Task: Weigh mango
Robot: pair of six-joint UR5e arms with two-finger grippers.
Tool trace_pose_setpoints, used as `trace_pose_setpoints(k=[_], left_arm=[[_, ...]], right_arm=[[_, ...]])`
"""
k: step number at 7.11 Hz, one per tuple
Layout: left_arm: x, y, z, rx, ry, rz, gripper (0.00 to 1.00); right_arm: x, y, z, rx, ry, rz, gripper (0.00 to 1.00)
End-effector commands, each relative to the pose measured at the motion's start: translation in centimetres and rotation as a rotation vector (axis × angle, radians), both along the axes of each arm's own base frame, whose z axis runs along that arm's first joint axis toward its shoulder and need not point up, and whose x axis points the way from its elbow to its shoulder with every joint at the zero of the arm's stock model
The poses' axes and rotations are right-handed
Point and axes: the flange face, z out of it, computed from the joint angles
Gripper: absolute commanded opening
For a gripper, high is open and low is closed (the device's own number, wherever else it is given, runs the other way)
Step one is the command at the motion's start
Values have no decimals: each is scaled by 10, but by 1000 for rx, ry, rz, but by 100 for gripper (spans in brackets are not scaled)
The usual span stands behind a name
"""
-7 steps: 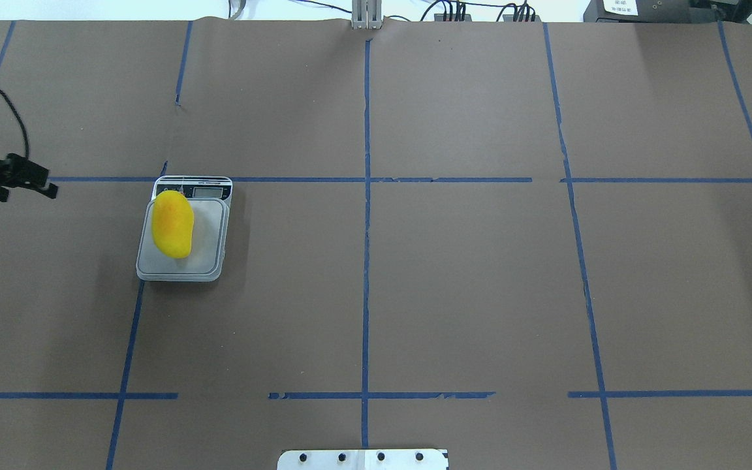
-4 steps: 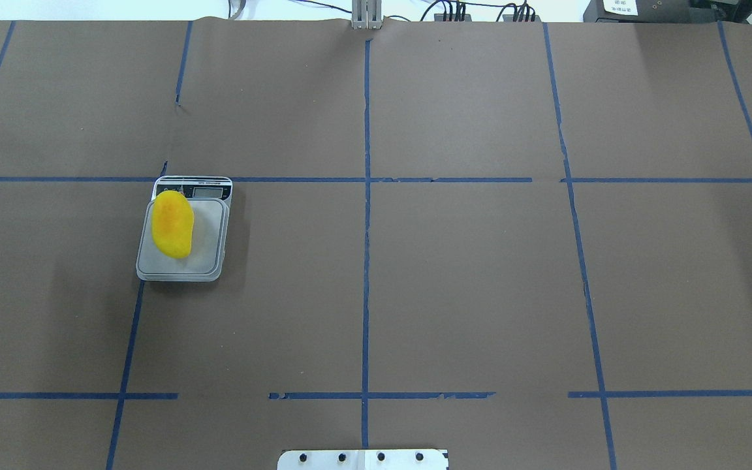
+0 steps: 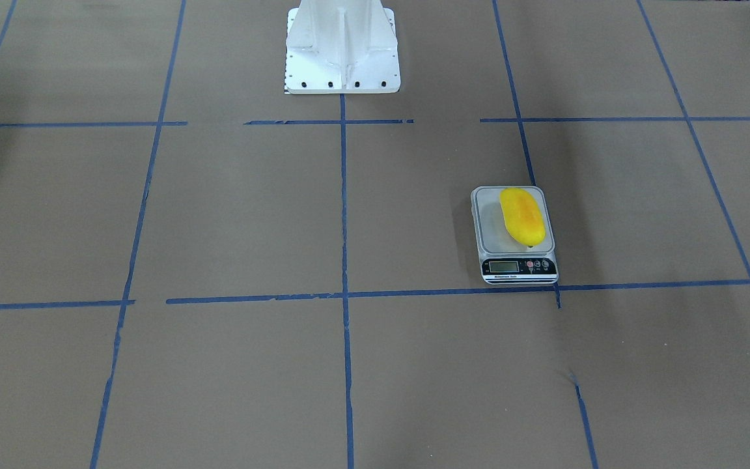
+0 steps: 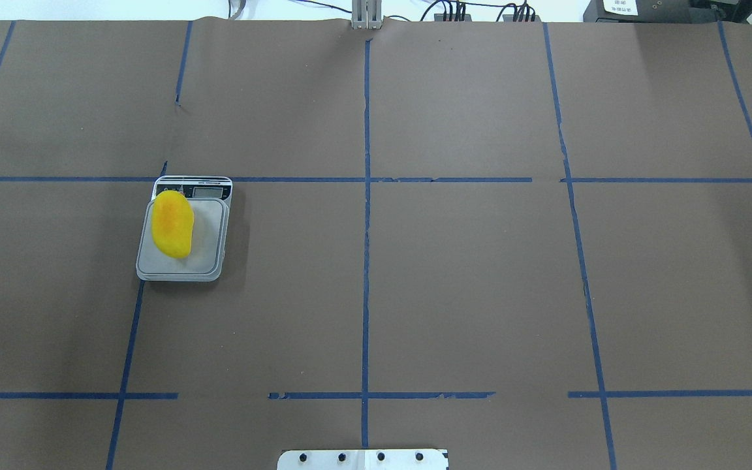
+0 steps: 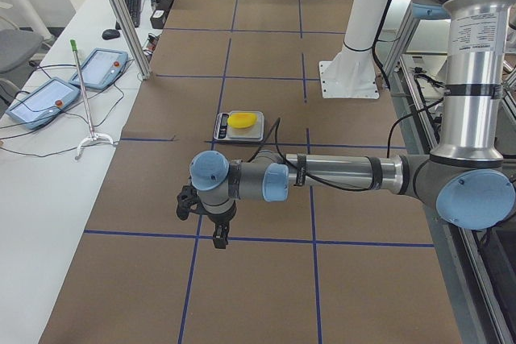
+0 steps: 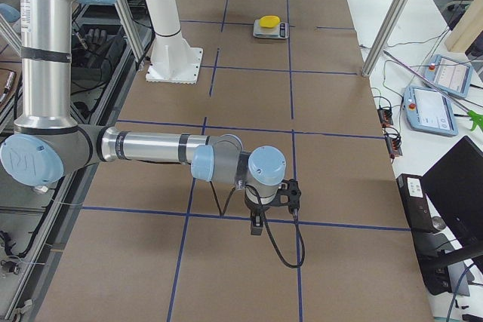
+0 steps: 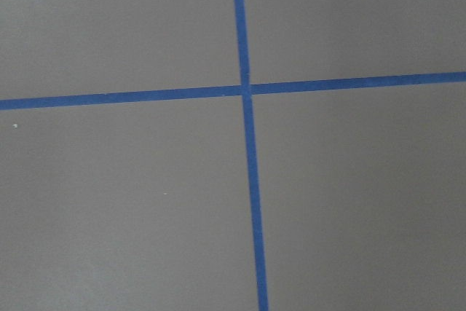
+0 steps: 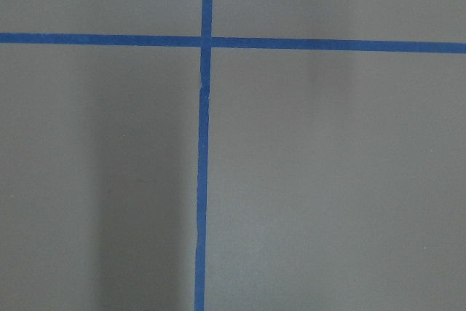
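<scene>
The yellow mango lies lengthwise on the left part of the grey platform of a small digital scale; both also show in the front view, mango and scale. Nothing touches it. My left gripper shows only in the exterior left view, hanging low over the brown table well away from the scale; I cannot tell whether it is open or shut. My right gripper shows only in the exterior right view, far from the scale; its state cannot be told either. Both wrist views show only table and blue tape.
The robot's white pedestal stands at the table's robot side. Blue tape lines grid the brown table. A side bench holds teach pendants and cables; a metal frame post rises beside the table.
My left gripper has drawn back to the left and left the overhead view. The mango and scale have not moved.
</scene>
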Motion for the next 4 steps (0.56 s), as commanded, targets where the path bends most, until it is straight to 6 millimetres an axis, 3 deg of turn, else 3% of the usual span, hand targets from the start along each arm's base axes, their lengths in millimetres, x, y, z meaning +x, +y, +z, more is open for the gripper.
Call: trace_pose_setpoints(k=[1,2,4], left_arm=[[-15,6,9,-39,2,-19,100],[-15,5,10,-76,3,-17,100],[-16,4,-14,-121,3,-17,100]], right_arm=[[0,0,0,0,0,0,100],[0,0,0,0,0,0,100],[0,-1,0,1,0,0,100]])
